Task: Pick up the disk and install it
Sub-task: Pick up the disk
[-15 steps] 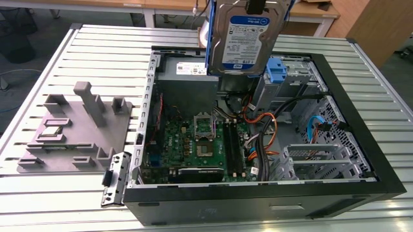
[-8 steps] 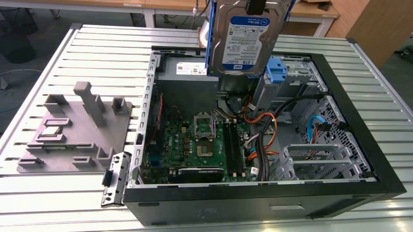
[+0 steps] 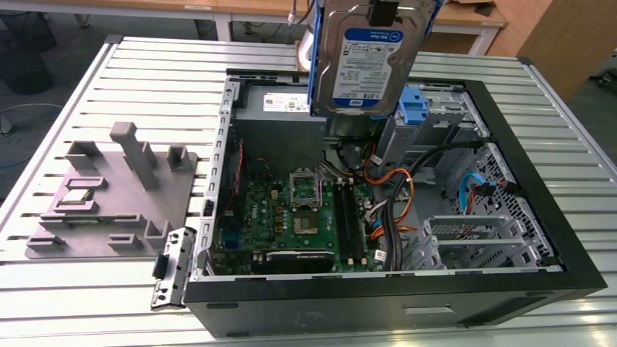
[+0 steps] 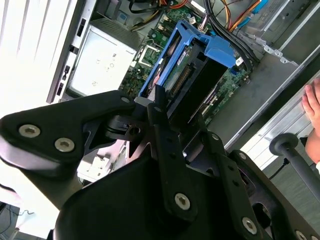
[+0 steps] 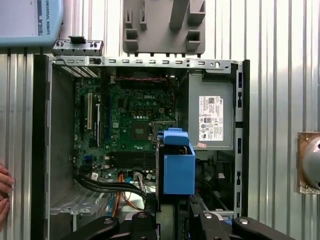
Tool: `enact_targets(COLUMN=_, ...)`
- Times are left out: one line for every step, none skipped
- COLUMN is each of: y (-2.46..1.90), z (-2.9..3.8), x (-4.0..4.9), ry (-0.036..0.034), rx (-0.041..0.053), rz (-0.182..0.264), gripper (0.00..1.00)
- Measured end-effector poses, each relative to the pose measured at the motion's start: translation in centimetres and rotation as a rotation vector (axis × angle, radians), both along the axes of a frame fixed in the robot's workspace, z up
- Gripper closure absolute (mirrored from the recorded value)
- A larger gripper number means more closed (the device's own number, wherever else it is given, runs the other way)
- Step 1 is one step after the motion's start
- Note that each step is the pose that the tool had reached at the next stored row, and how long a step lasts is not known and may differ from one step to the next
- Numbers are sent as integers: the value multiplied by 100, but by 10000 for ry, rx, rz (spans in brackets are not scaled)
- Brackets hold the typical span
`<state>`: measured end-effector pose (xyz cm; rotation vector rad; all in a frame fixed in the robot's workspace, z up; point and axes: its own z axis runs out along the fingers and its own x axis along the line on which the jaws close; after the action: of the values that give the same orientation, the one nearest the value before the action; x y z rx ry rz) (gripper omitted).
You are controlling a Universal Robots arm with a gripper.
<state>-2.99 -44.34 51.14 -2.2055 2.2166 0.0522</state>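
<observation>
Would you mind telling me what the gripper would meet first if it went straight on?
The gripper, shut on the disk, would likely bring it against the edge of the motherboard beside the power supply first; depth is unclear.

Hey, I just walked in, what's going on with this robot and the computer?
The robot arm's end effector grips the disk, a hard drive with blue side rails, and holds it on edge in the air above the open computer case. The drive is not yet seated in the case. A person's hand is beside the case.
</observation>
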Motion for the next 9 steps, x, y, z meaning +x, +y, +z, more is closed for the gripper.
enact_targets(y=0, z=-1, x=0, ry=-2, rx=-1, rz=-1, gripper=65)
enact_targets(y=0, z=-1, x=-1, ry=-2, rx=-2, rz=-1, gripper=65)
enact_targets(y=0, z=-3, x=-1, ry=-4, rx=-1, rz=-1, gripper=65)
enact_targets(y=0, z=-8, x=-1, ry=-7, rx=1, rz=-1, gripper=65)
enact_targets(y=0, z=-12, x=-1, ry=-13, rx=1, rz=-1, gripper=65)
enact_targets(y=-1, z=-17, x=-1, ry=-21, rx=0, rz=-1, gripper=65)
enact_targets(y=0, z=-22, x=-1, ry=-29, rx=-1, rz=-1, gripper=65)
enact_targets(y=0, z=-30, x=-1, ry=-38, rx=0, rz=-1, gripper=65)
enact_targets(y=0, z=-38, x=-1, ry=-48, rx=0, rz=-1, gripper=65)
